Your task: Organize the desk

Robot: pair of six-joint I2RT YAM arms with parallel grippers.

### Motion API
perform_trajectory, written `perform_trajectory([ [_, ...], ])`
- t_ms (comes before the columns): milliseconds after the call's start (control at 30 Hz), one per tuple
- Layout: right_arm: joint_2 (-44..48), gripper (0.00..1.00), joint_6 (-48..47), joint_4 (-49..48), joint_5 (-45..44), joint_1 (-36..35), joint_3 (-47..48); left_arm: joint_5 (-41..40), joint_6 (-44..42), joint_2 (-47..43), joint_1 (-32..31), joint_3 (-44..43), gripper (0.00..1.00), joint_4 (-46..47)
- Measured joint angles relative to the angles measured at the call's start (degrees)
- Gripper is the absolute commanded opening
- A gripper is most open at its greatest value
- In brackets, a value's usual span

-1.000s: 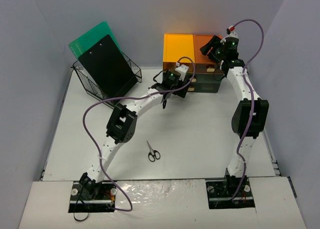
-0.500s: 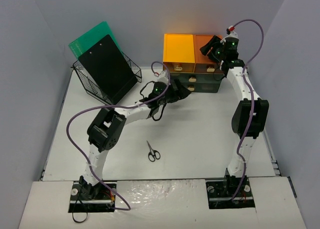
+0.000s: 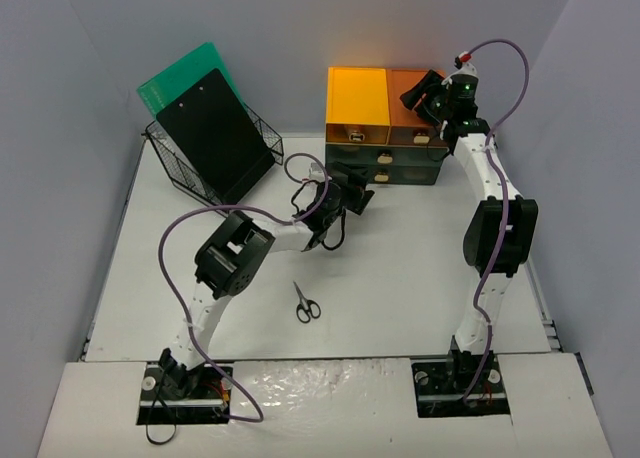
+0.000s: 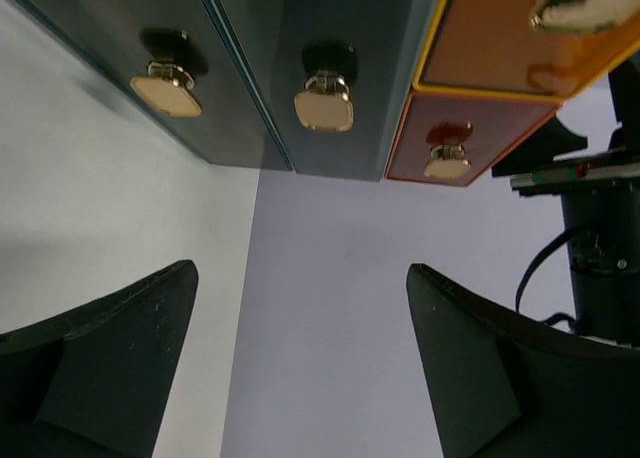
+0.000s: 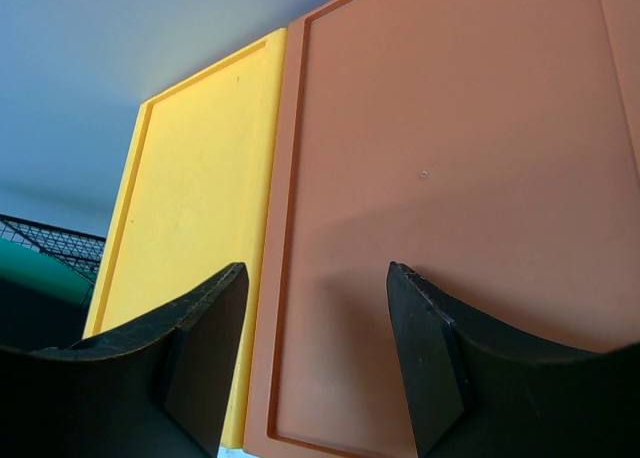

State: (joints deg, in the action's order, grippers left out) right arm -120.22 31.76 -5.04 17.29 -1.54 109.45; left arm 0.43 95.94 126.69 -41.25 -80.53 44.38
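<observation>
Left gripper point(image 3: 355, 198): jaws stand wide apart, with nothing between the fingers point(image 4: 120, 368). Right gripper point(image 3: 420, 92): jaws partly apart, about half width, with nothing between its fingers point(image 5: 190, 358).

Near zone: the wide, flat, matte white rectangular desk point(image 3: 400, 278) runs from the arm bases at the near edge back to the far wall and carries every item noted here. A pair of black-handled metal scissors point(image 3: 306, 306) lies flat on it, blades closed and pointing away from the bases. It sits between the two arms, closer to the left arm and well apart from both grippers.

Middle zone: the left arm is bent at the elbow and reaches toward the drawer unit. Its gripper hangs low over the desk, just in front of the drawer unit, and does not touch it. The left wrist view shows the dark green lower drawer fronts with pale gold handles point(image 4: 325, 100) facing the open jaws.

Far zone: the rectangular plastic drawer unit point(image 3: 385, 163) has dark green lower drawers, a yellow top on the left and an orange top on the right. The right gripper is over the orange top; contact cannot be determined. At far left, a black wire basket point(image 3: 262, 138) holds a flat black clipboard point(image 3: 210, 128), leaning back, with a green flat board point(image 3: 185, 78) behind it.
</observation>
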Motion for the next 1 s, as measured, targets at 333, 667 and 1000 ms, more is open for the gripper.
perform_trajectory([
  [333, 0.46, 0.56, 0.75, -1.38, 0.12, 0.07, -1.19, -8.08, 9.5, 13.49, 0.02, -8.41, 0.81, 3.13],
  [667, 0.73, 0.56, 0.73, -2.27, 0.18, 0.09, -1.96, -8.17, 10.72, 17.89, 0.39, -18.5, 0.74, 3.51],
  [1000, 0.76, 0.56, 0.73, -2.43, 0.53, 0.3, -2.03, -8.2, 11.68, 19.91, 0.38, -21.94, 0.72, 2.99],
])
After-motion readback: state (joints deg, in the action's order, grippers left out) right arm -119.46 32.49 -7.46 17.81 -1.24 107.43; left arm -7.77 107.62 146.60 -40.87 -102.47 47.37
